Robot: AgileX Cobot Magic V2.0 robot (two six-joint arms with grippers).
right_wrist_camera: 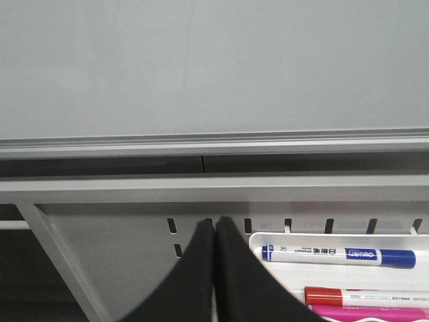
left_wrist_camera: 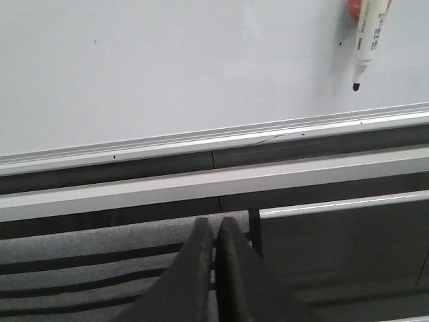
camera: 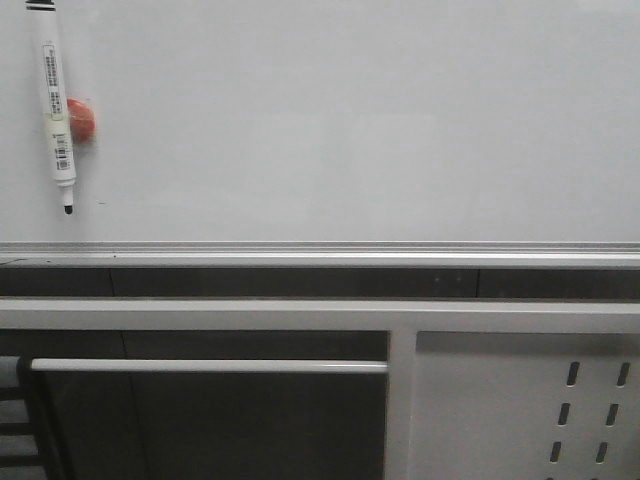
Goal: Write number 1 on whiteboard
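Both arms are sitting low, below the board's edge, with their wrist cameras looking up across it. The left gripper [left_wrist_camera: 216,235] is showing its two dark fingers pressed together, nothing between them, hanging over the dark frame area with the black slats. The right gripper [right_wrist_camera: 213,235] is doing the same — fingers closed tip to tip, holding nothing — hovering over the white slotted panel [right_wrist_camera: 120,255] next to a white tray [right_wrist_camera: 335,236].

The whiteboard [camera: 350,120] is filling the upper half of the front view, glossy white-grey, with its silver edge strip [camera: 320,248] running along the bottom. No stroke for the number 1 is showing on it, just a tiny dark speck near the marker tip.

Counting things up: one white marker [camera: 56,110] with a black tip is lying on the board at the far left, tip pointing toward the silver strip, cap off. One orange-red round thing [camera: 81,119] is sitting right beside it, touching or nearly so — can't tell what it is. In the tray, three markers are visible: a blue-capped one [right_wrist_camera: 338,254], a red one [right_wrist_camera: 362,296] and a pink one [right_wrist_camera: 369,313] partly cut off by the frame edge.
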